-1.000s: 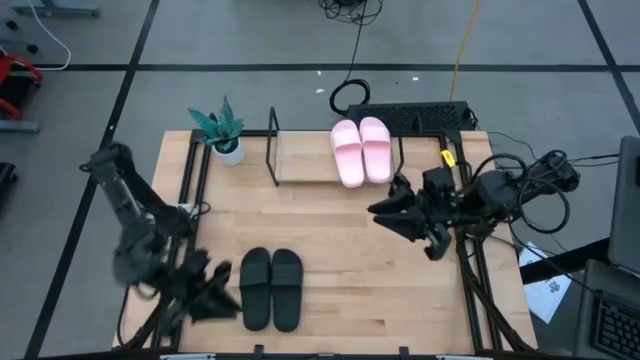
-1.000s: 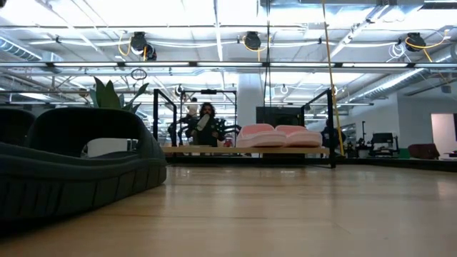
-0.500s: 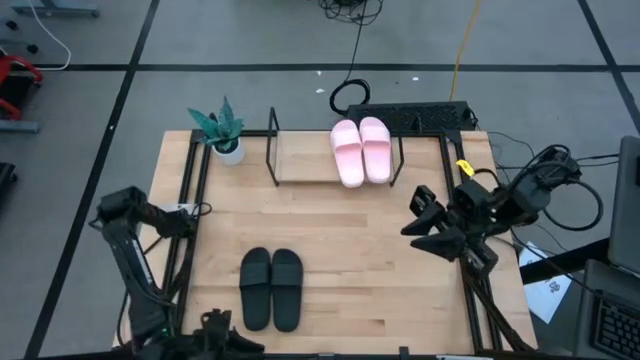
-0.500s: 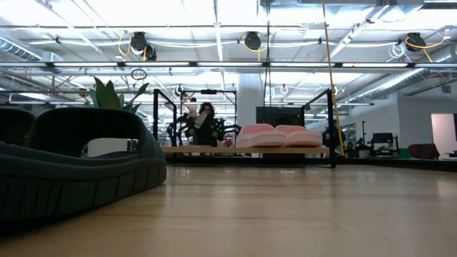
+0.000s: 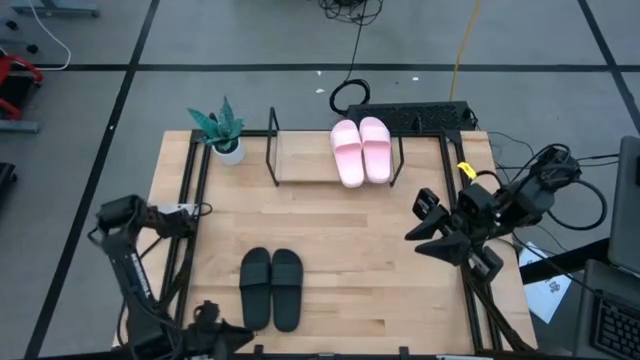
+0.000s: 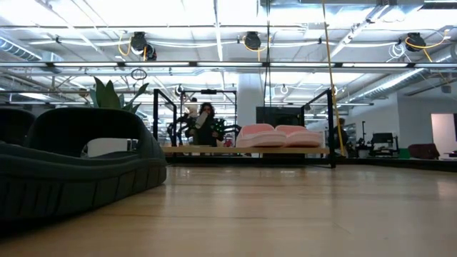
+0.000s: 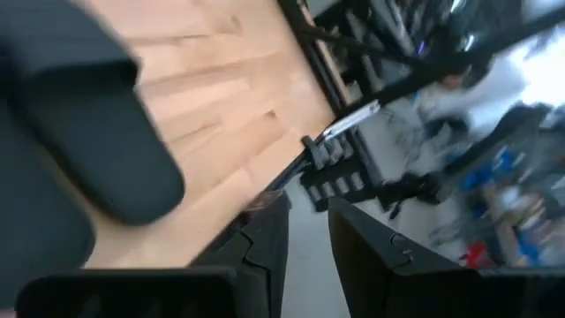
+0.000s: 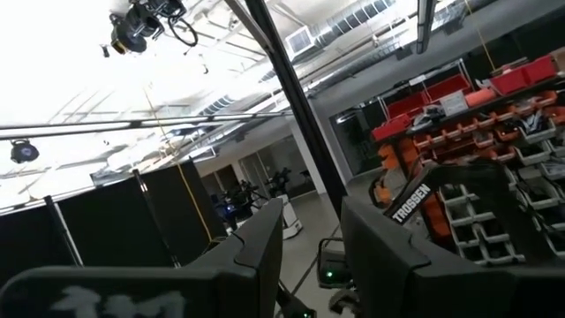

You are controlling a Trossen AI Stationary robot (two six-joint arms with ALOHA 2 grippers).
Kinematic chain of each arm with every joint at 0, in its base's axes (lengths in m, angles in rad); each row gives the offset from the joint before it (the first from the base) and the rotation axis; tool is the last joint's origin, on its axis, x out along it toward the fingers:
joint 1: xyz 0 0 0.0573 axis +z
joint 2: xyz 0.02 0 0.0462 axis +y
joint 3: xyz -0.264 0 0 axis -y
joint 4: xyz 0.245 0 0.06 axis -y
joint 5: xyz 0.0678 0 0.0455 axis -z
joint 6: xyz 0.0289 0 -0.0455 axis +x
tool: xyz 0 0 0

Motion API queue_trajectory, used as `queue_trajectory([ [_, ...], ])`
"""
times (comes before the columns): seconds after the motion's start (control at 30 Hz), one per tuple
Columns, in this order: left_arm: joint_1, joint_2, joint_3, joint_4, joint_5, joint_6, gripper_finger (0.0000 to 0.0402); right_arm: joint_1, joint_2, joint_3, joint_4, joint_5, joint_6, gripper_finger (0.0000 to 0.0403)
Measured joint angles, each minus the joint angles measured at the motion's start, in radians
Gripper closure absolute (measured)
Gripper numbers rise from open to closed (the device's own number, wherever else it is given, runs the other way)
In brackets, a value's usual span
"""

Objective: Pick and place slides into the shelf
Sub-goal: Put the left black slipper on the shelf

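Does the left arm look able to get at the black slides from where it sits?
Probably yes: the left hand sits at the table's near edge beside the matte black slide pair, with only bare wooden tabletop between them.

The pale planked wooden counter point(image 5: 350, 260) looks smooth with a soft sheen. The matt black rubbery slide sandals point(image 5: 271, 288) have ribbed sides; the pale pink foam-like slide sandals point(image 5: 361, 150) look matt too.

Four slides in all: two pink slides point(image 5: 360, 150) side by side on one shelf point(image 5: 300, 160), and two black slides point(image 5: 271, 289) together on the tabletop point(image 5: 370, 260). One potted plant point(image 5: 221, 130). Two arms, each with one end effector.
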Motion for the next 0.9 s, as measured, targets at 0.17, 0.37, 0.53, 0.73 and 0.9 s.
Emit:
queue_trajectory([
  [0.17, -0.051, 0.02, -0.105, 0.072, -0.163, -0.341, 0.0314, -0.001, 0.0, 0.0, -0.016, 0.002, -0.008, 0.0293],
  [0.37, 0.027, 0.053, -0.184, 0.224, -0.169, -0.351, 0.0314, -0.001, 0.0, 0.0, -0.009, 0.004, -0.035, 0.0293],
  [0.53, 0.032, 0.045, -0.268, 0.312, -0.168, -0.361, 0.0314, -0.001, 0.0, 0.0, -0.005, 0.006, -0.047, 0.0293],
  [0.73, -0.027, 0.044, -0.347, 0.408, -0.151, -0.37, 0.0314, -0.001, 0.0, 0.0, 0.001, 0.007, -0.045, 0.0293],
  [0.9, -0.036, 0.007, -0.429, 0.401, -0.177, -0.364, 0.0314, -0.001, 0.0, 0.0, 0.001, 0.008, -0.045, 0.0293],
])
